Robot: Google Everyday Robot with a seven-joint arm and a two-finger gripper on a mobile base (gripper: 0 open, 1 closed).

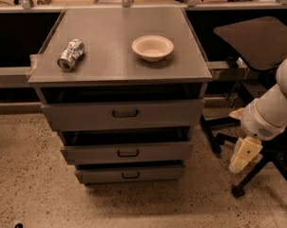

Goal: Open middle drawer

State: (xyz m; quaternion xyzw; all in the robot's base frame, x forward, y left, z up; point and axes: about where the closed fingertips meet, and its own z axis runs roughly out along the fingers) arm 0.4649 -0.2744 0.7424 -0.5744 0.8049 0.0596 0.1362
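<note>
Our gripper (242,156), a cream-coloured piece hanging below the white arm's wrist, sits low at the right edge of the scene. It is wide open, and it holds nothing that we can see.

Just behind and beneath it are the dark legs of an office chair (250,174). Well apart from it on the left, as we see it, stands a grey metal cabinet (110,30) with three stacked fronts.

The middle drawer (157,152) is at roughly the gripper's own height, far to its left, between the top drawer (77,115) above and the bottom drawer (153,173) below. Its small dark loop handle (128,153) sits at the centre of its front.

The drawer's front faces us. Its long axis runs level from left to right, and the handle lies along the same line. We judge that it slides straight out toward us.

Several things could go wrong:
- **Chair:** the arm must cross toward the cabinet and could snag the chair legs so near it.
- **Wrong handle:** the three handles look alike and stack closely, so a small error in height could catch the wrong one.
- **Slip:** the loop is small, so a shallow hold could slip off.
- **Skewed pull:** a pull off the sliding line could bind the drawer or jolt the cabinet. That could roll the crushed can (71,54) lying on top, farther left than the bowl (153,47).
</note>
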